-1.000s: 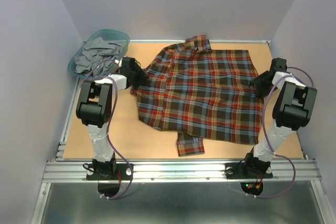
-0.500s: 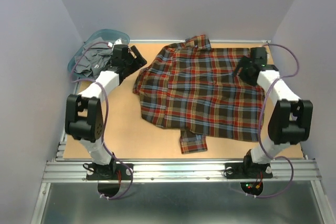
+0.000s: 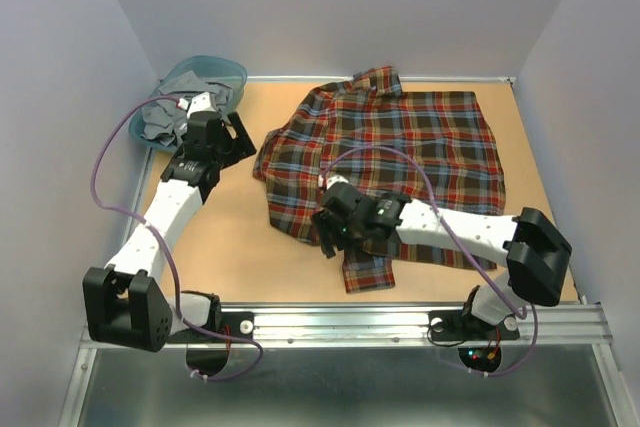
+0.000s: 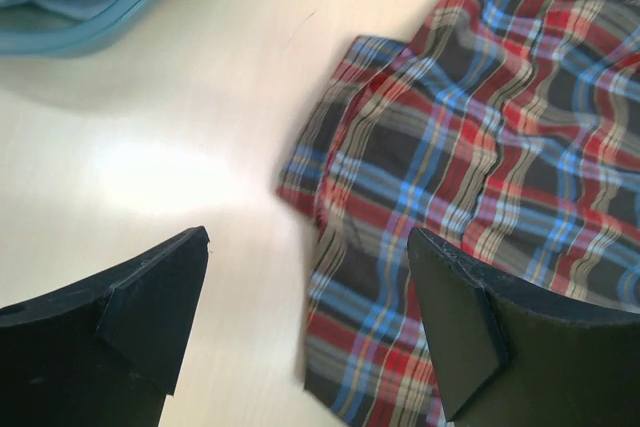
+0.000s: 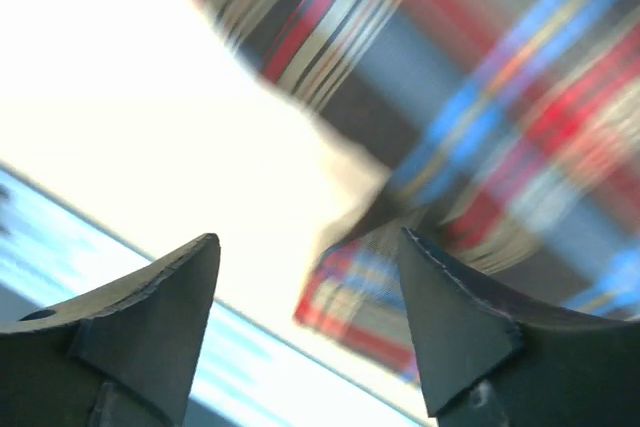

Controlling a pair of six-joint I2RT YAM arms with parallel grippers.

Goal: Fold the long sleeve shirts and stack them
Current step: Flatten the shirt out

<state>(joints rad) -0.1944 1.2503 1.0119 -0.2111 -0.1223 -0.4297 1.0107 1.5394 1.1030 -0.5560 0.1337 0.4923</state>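
Note:
A red, brown, navy and yellow plaid long sleeve shirt (image 3: 400, 152) lies spread on the table, collar at the left, with a sleeve cuff (image 3: 365, 272) sticking out at its front edge. My left gripper (image 3: 243, 137) is open and empty, just left of the shirt's left edge. In the left wrist view the shirt's edge (image 4: 470, 137) lies between and beyond my open left gripper (image 4: 308, 297). My right gripper (image 3: 322, 230) is open and empty over the shirt's front-left edge. In the blurred right wrist view my right gripper (image 5: 310, 297) frames the cuff (image 5: 370, 287).
A teal plastic basket (image 3: 228, 70) holding grey cloth stands at the back left corner; its rim shows in the left wrist view (image 4: 100, 32). Bare tabletop (image 3: 225, 227) lies left of the shirt. A metal rail (image 3: 340, 322) runs along the near edge.
My right arm swung from the shirt's back right across to its front-left edge. My left gripper rose and moved left, away from the shirt. The shirt has stayed in place.

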